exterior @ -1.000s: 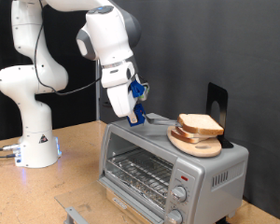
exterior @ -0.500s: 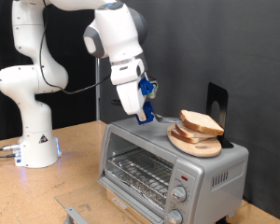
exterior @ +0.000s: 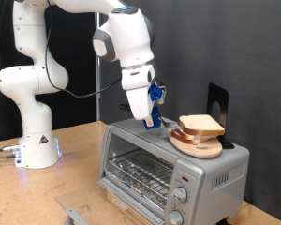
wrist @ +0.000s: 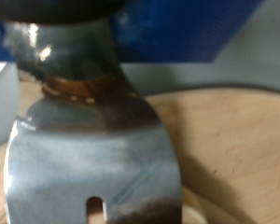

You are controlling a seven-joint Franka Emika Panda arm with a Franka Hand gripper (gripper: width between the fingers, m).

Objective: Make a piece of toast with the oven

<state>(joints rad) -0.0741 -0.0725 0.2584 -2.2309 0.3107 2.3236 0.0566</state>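
The silver-grey oven [exterior: 164, 164] stands on the table with its glass door folded down open and a wire rack showing inside. On its top, a round wooden plate [exterior: 199, 146] carries stacked bread slices, the top one being the piece of toast [exterior: 202, 123]. My gripper [exterior: 152, 118] hangs over the oven top just to the exterior view's left of the plate. It is shut on a metal spatula [exterior: 165, 122] whose blade points at the stack. In the wrist view the slotted spatula blade [wrist: 89, 154] fills the picture in front of the wooden plate [wrist: 238, 140], under my blue fingers [wrist: 187, 28].
The robot's white base [exterior: 33, 141] stands on the wooden table at the exterior view's left. A black stand [exterior: 216, 101] rises behind the plate. Two round knobs [exterior: 181, 195] sit on the oven's front. The open oven door's grey handle shows at the picture's near edge.
The arm has swung towards the exterior view's right, carrying the spatula along the oven top and closer to the bread stack.
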